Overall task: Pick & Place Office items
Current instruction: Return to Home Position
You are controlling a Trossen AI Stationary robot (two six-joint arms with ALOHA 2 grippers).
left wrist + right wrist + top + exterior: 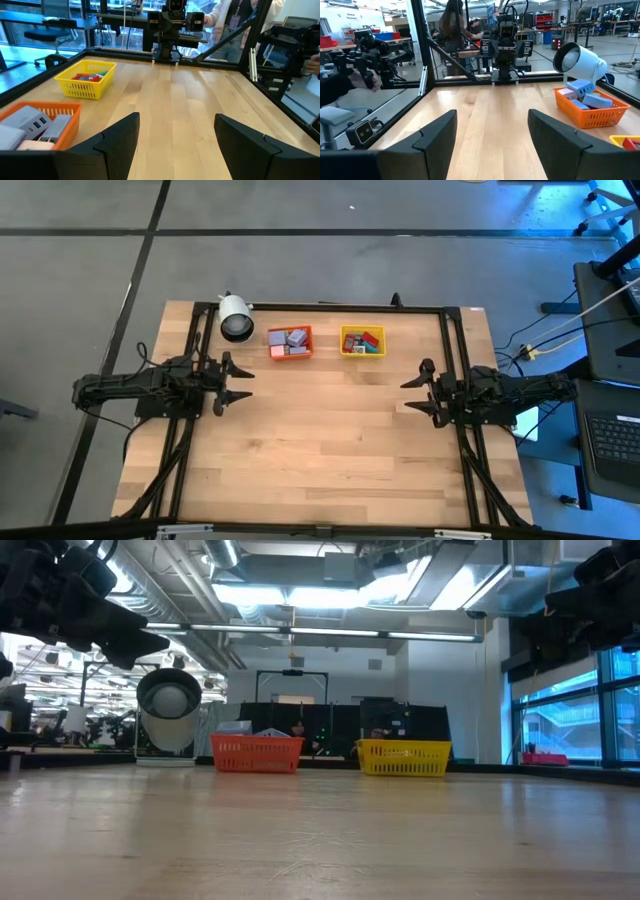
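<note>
The office items are small blocks lying in two mesh bins at the table's far edge. Grey, lilac and pink ones (291, 340) fill the orange bin (290, 353). Red, green and teal ones (364, 340) sit in the yellow bin (347, 351). My left gripper (243, 383) stands open at the table's left side, pointing level toward the right. My right gripper (412, 393) stands open at the right side, pointing level toward the left. Nothing is between either pair of fingers.
A white lamp with a cylindrical shade stands left of the orange bin. A black frame (445, 330) runs along the table's far edge and both sides. Bare wood (320, 440) lies between the arms. People and equipment show beyond the table in the wrist views.
</note>
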